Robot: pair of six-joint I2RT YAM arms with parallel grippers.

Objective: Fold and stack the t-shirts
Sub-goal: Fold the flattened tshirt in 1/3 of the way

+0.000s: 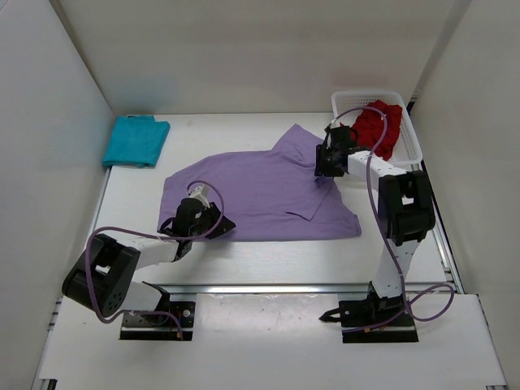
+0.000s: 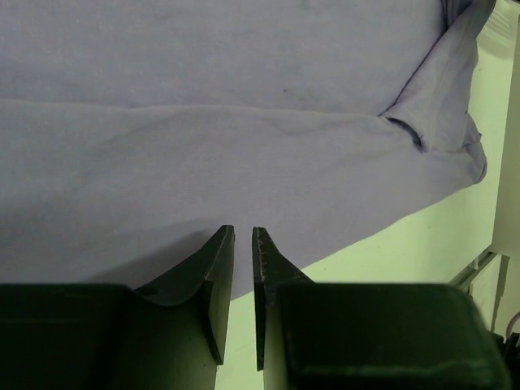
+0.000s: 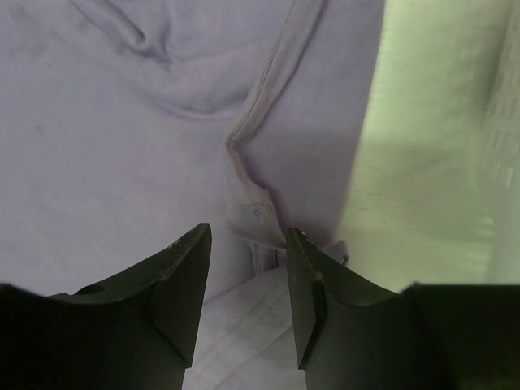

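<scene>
The lavender purple t-shirt (image 1: 268,191) lies spread across the middle of the table, one sleeve pointing away. My left gripper (image 1: 218,223) rests low at its near left hem. In the left wrist view the left gripper (image 2: 244,231) has its jaws a narrow slit apart, and the purple t-shirt (image 2: 244,122) lies flat beyond with nothing pinched. My right gripper (image 1: 325,166) hovers at the shirt's right side. In the right wrist view the right gripper (image 3: 248,231) stands open over the purple t-shirt (image 3: 122,122) by its ribbed collar (image 3: 264,97). The folded teal t-shirt (image 1: 136,140) lies far left. The red t-shirt (image 1: 379,127) is bunched in the basket.
A white mesh basket (image 1: 410,142) stands at the far right corner, close behind the right arm, and its wall (image 3: 504,162) shows at the edge of the right wrist view. White walls close the table on three sides. A metal rail (image 1: 268,288) runs along the near edge.
</scene>
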